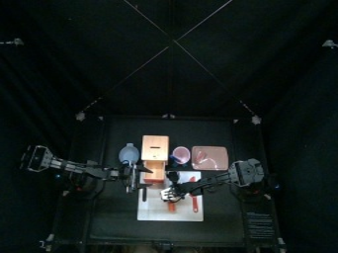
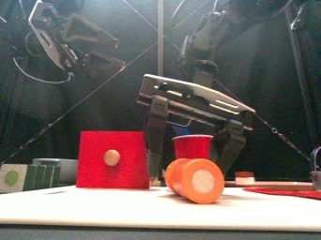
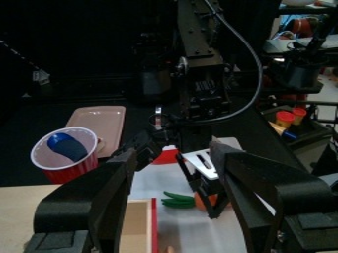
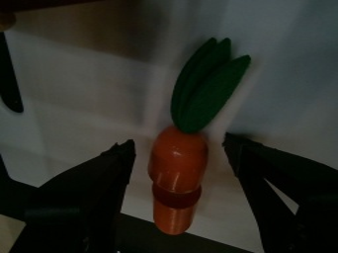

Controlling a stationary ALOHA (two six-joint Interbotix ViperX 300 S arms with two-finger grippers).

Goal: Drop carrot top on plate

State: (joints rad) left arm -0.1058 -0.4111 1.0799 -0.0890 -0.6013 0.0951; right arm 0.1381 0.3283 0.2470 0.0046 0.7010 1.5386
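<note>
The orange toy carrot with flat green leaves lies on a white flat board, its body banded where top and root sections meet. The right gripper hangs just over it, jaws spread fully wide on either side of the carrot, gripping nothing. The pale pink shallow plate with rounded corners sits on the small black table near the board, beside a red cup. The left gripper hovers at the board's edge; its jaws look parted and empty, though the dim view leaves this uncertain. Black curtains enclose the table.
</note>
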